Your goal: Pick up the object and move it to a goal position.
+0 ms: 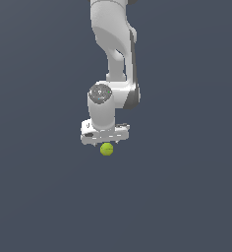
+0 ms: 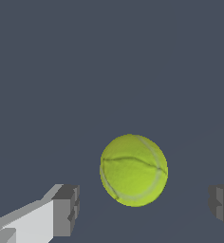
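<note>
The object is a small yellow-green ball with curved seam lines, lying on the dark grey floor. In the exterior view it sits just below the white hand of my gripper. In the wrist view the ball lies between the lines of the two grey fingertips but ahead of them, nearer one side. My gripper is open, with the jaws spread wider than the ball and touching nothing. No goal marker shows in either view.
The white arm comes down from the top of the exterior view. The flat dark grey floor fills the surroundings.
</note>
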Robot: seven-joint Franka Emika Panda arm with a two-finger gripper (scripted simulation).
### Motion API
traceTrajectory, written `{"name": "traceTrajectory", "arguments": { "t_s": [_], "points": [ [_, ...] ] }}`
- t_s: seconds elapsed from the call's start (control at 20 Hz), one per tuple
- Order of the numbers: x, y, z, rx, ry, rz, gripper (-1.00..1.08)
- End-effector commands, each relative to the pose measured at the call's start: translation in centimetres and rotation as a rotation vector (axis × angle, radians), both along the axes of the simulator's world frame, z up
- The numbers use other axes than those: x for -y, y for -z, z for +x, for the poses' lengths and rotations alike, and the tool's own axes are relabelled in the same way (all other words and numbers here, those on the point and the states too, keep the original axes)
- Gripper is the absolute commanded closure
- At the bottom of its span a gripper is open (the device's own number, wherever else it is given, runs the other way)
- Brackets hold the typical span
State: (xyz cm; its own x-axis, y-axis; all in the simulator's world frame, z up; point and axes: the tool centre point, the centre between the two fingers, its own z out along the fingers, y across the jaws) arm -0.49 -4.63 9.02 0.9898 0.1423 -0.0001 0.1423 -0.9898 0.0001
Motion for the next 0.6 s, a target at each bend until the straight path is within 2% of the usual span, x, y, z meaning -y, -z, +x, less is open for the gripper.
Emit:
{"name": "traceTrajectory", "arguments": {
  "t_s": [0.0,0.55],
  "points": [
    [0.0,0.6,0.0,-0.001,0.0,0.0,-0.92],
    [0.0,4.8,-0.1,0.0,-0.003,0.0,-0.92]
  ]
}}
